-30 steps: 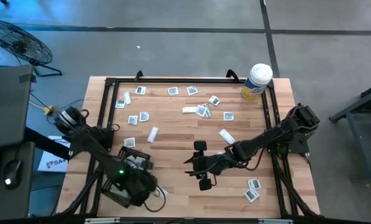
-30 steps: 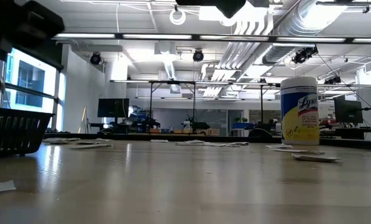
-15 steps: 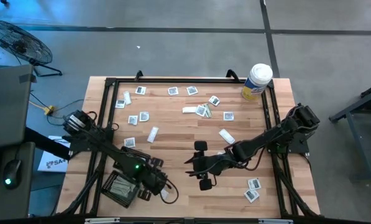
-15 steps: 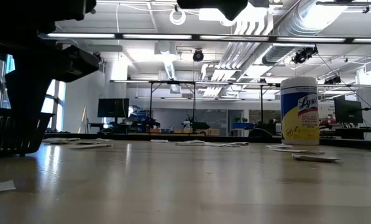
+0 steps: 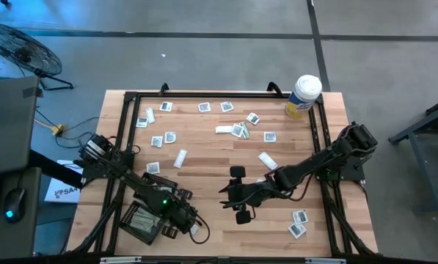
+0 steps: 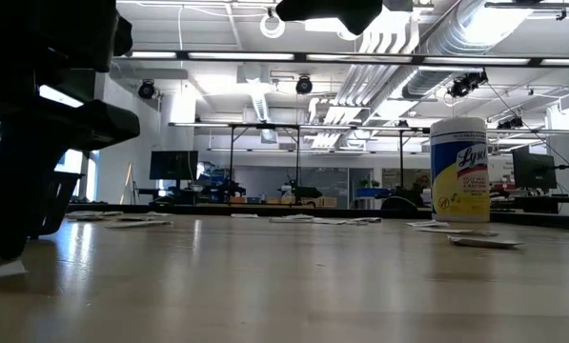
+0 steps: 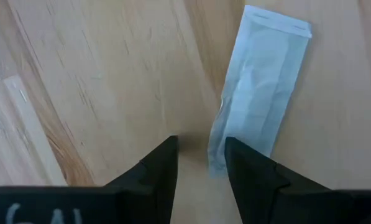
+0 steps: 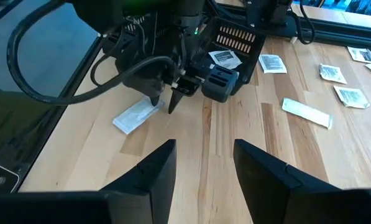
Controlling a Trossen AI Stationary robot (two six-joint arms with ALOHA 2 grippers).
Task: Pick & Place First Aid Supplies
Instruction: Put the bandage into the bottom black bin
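While the left tool (image 7: 201, 163) is standing narrowly parted and empty beside a strip wrapper (image 7: 260, 87) lying flat on the desk (image 7: 98, 81), a miss is likely. Its fingers may be skidding over the thin edge; the right tool (image 8: 204, 163) is hovering part open, holding nothing.

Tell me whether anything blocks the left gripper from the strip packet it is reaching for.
Nothing visible does. The left gripper is open right at the near end of the narrow white strip packet, which lies flat on bare wood table. The black mesh tray sits off to one side.
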